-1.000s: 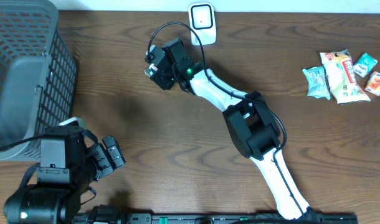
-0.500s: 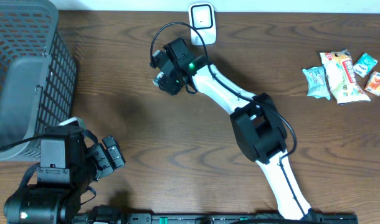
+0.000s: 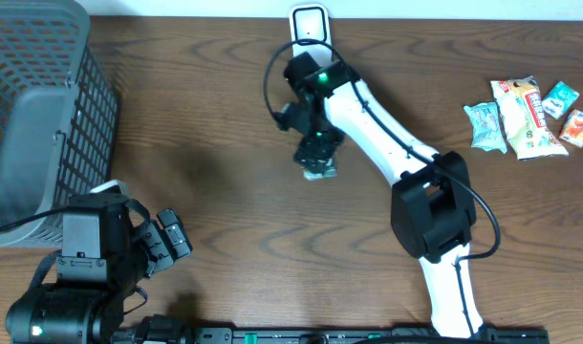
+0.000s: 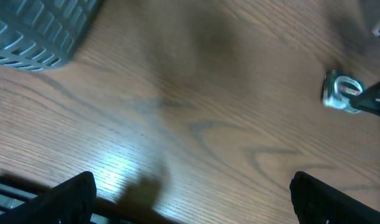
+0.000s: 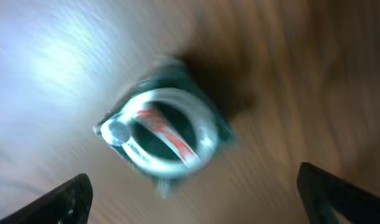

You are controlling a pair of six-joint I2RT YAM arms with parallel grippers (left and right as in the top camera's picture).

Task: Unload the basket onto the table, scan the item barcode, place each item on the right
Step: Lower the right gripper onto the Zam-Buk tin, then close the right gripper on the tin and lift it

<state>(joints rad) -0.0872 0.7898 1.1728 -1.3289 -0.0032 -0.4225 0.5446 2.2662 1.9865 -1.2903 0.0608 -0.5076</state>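
Note:
The item (image 3: 319, 168) is a small green and silver packet with a red stripe, on the wood table just below my right gripper (image 3: 315, 149). In the right wrist view the item (image 5: 165, 134) is blurred and lies beyond my right gripper (image 5: 196, 202), whose jaws stand wide open with neither finger touching it. The white barcode scanner (image 3: 310, 24) stands at the table's far edge, behind the right arm. My left gripper (image 3: 173, 244) hovers open and empty over the near left of the table. The left wrist view shows the item (image 4: 341, 91) far to the right of the left gripper (image 4: 193, 199).
A grey mesh basket (image 3: 33, 105) fills the left side and shows at the top left as the basket (image 4: 40, 31) in the left wrist view. Several snack packets (image 3: 526, 117) lie at the far right of the table.
The right arm swung right and toward the table's middle, away from the scanner. Its jaws went from shut on the item to wide open, and the item is now free below them. The left arm stayed still.

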